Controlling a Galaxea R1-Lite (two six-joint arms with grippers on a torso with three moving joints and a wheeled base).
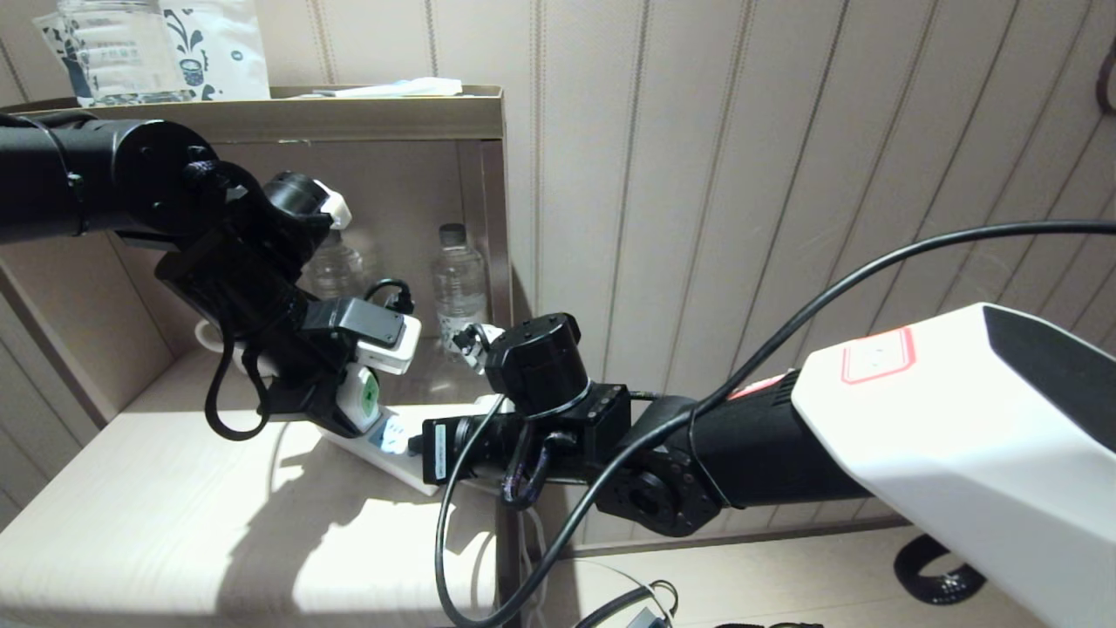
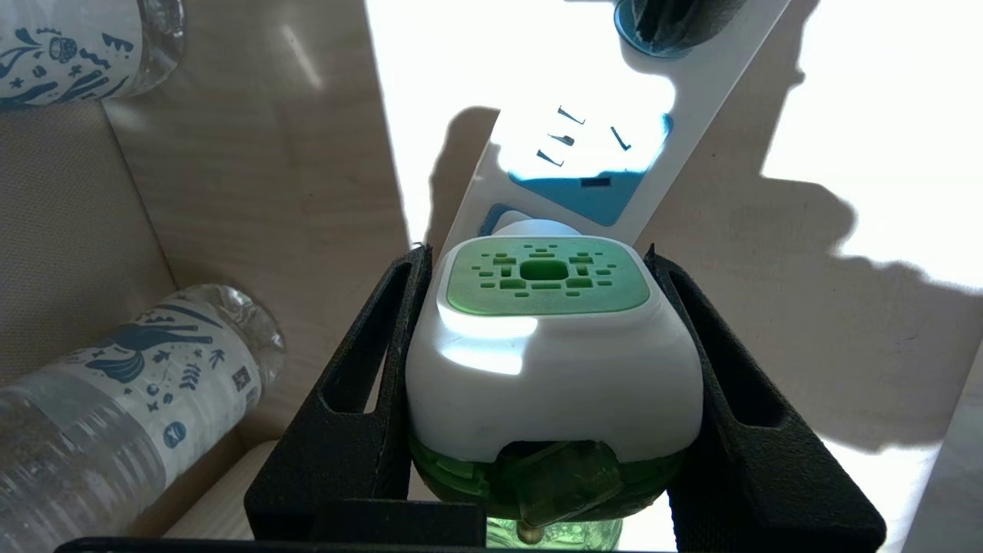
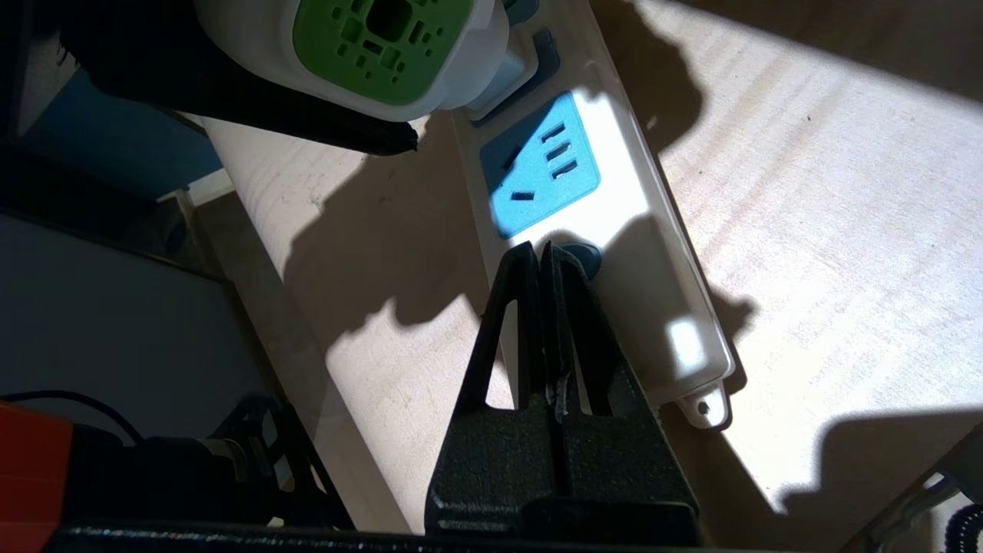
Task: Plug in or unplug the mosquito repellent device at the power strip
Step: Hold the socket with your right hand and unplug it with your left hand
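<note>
The mosquito repellent device [image 2: 537, 361], a white head with a green vented centre over a green bottle, sits between the fingers of my left gripper [image 2: 535, 253], which is shut on its sides. In the head view the device [image 1: 364, 397] hangs at the power strip [image 1: 397, 453]. Its round back part rests against a socket of the power strip [image 2: 695, 92]; the prongs are hidden. My right gripper [image 3: 541, 252] is shut and empty, its tips pressing on the power strip [image 3: 676, 307] beside a round blue button, one socket away from the device [image 3: 376, 38].
Two clear water bottles [image 1: 459, 283] [image 1: 336, 266] stand at the back under a shelf [image 1: 349, 118]. A white mug [image 1: 209, 336] shows behind the left arm. The table's right edge runs just past the strip's end [image 3: 706, 403], with cables hanging below.
</note>
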